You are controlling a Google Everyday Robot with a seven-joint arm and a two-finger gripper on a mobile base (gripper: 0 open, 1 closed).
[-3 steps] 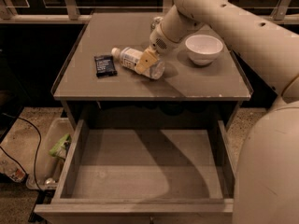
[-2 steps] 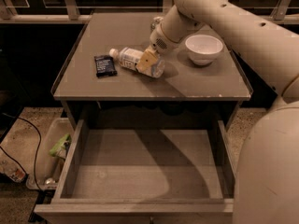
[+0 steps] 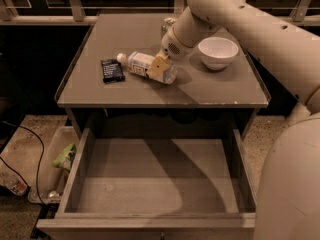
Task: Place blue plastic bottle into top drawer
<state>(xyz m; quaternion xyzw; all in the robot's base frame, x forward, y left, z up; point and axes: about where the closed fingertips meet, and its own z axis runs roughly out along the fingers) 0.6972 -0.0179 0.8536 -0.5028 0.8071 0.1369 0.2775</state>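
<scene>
A small clear plastic bottle (image 3: 142, 64) with a white cap and a pale blue-white label is lying on its side on the grey-brown worktop (image 3: 125, 34), near the round white bowl (image 3: 218, 51), on the bowl's left, with the cap being pointed away from the bowl. Dark print is being shown on the label, but none of it can be read. The cream end effector (image 3: 159, 66) is being held against the bottle's end nearer the bowl; whether the bottle is being gripped cannot be told. A flat black packet (image 3: 112, 70) with unreadable pale print is lying farther from the bowl, just beyond the cap. In front of and below the bowl, the wide shallow grey-brown wooden drawer (image 3: 80, 169) is being held pulled out, its flat bottom being crossed by a shadow.
</scene>
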